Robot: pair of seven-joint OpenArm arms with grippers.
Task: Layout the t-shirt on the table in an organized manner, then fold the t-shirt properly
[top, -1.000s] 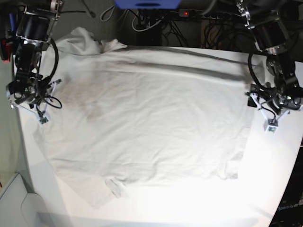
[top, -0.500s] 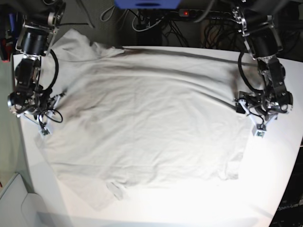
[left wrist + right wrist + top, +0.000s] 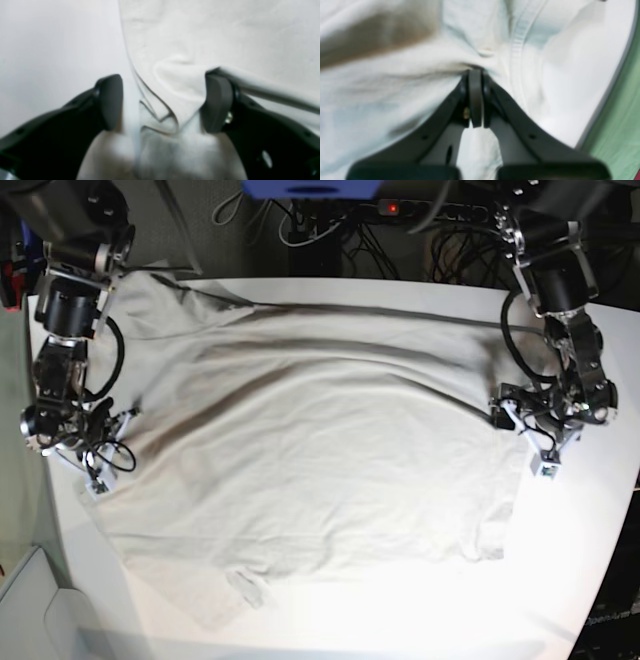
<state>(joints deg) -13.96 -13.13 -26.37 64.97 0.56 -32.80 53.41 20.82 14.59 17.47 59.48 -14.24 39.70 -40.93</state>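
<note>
The pale grey-beige t-shirt (image 3: 320, 470) lies spread over the white table (image 3: 565, 570), with long ridges running across its upper half. My left gripper (image 3: 505, 410) is at the shirt's right edge. In the left wrist view it (image 3: 163, 102) stands open, a folded bit of the shirt's (image 3: 225, 37) edge lying loose between the jaws, bare table (image 3: 50, 50) to its left. My right gripper (image 3: 122, 418) is at the shirt's left side. In the right wrist view it (image 3: 475, 75) is shut on a pinch of t-shirt (image 3: 395, 82) cloth beside a ribbed seam.
Cables and a power strip (image 3: 390, 208) with a red light lie beyond the far table edge. The table's rounded rim (image 3: 607, 100) is close to my right gripper, with green floor (image 3: 622, 130) past it. A pale bin (image 3: 30, 610) sits at the lower left.
The left arm has come inward to the shirt's right edge. The right arm has shifted down a little, holding cloth. The shirt's far edge has pulled taut and ridges have risen across it.
</note>
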